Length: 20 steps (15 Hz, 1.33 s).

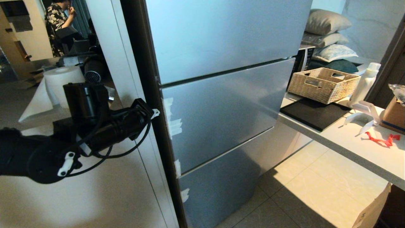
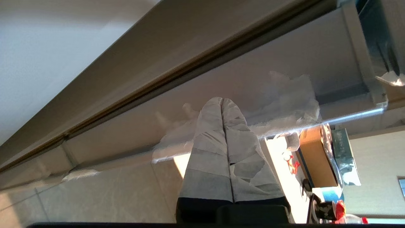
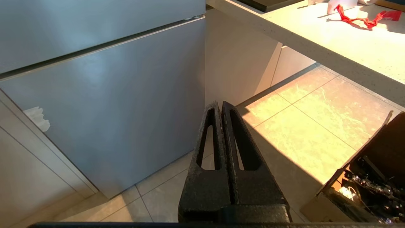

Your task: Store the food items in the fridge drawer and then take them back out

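Fridge (image 1: 221, 110) fully shut, drawer hidden. Your left gripper (image 2: 222, 103), fingers pressed together, points at its left edge seam; right gripper (image 3: 221, 106), also together, hangs farther off.

You get hard sunlight from the right: it burns the table (image 1: 357, 139) and floor tiles (image 3: 303, 123) warm and nearly white, while the fridge front (image 1: 221, 104) stays dim blue-grey with a soft sheen. Your left arm (image 1: 79, 133) reads as a near-black silhouette. Lines bow toward the head view's edges.
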Tool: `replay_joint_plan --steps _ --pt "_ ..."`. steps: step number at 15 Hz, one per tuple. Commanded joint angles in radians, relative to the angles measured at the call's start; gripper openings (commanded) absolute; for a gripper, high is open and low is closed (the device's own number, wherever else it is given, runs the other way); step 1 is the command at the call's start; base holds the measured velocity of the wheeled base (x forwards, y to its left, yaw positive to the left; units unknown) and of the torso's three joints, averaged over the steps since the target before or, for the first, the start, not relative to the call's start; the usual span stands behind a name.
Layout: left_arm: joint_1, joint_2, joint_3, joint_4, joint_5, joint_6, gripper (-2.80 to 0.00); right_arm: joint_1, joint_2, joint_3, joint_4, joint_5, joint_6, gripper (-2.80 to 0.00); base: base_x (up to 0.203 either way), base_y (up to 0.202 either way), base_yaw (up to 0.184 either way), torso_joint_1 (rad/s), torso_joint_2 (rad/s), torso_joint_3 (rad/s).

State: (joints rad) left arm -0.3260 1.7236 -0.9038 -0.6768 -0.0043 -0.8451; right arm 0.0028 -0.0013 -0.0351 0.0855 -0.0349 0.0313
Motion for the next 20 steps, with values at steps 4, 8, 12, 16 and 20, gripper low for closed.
replay_joint_plan --steps 4,8,12,16,20 --pt "-0.033 0.044 -0.053 -0.004 0.038 -0.003 -2.8 0.0 0.001 0.0 0.0 0.0 0.001 -2.8 0.0 0.0 0.0 0.0 0.0 0.0" --pt "-0.077 0.044 -0.055 -0.004 0.05 -0.003 -2.8 0.0 0.001 0.0 0.0 0.0 -0.001 -2.8 0.0 0.0 0.0 0.0 0.0 0.0" --pt "-0.119 0.031 -0.044 -0.003 0.073 -0.003 -2.8 0.0 0.001 0.0 0.0 0.0 0.001 -2.8 0.0 0.0 0.0 0.0 0.0 0.0" --pt "-0.152 0.004 -0.014 -0.003 0.075 -0.003 -2.8 0.0 0.001 0.001 0.0 0.0 0.001 -2.8 0.0 0.0 0.0 0.0 0.0 0.0" --pt "-0.177 -0.027 0.039 -0.003 0.074 -0.002 -2.8 0.0 0.001 0.0 0.0 0.0 0.0 -2.8 0.0 0.0 0.0 0.0 0.0 0.0"
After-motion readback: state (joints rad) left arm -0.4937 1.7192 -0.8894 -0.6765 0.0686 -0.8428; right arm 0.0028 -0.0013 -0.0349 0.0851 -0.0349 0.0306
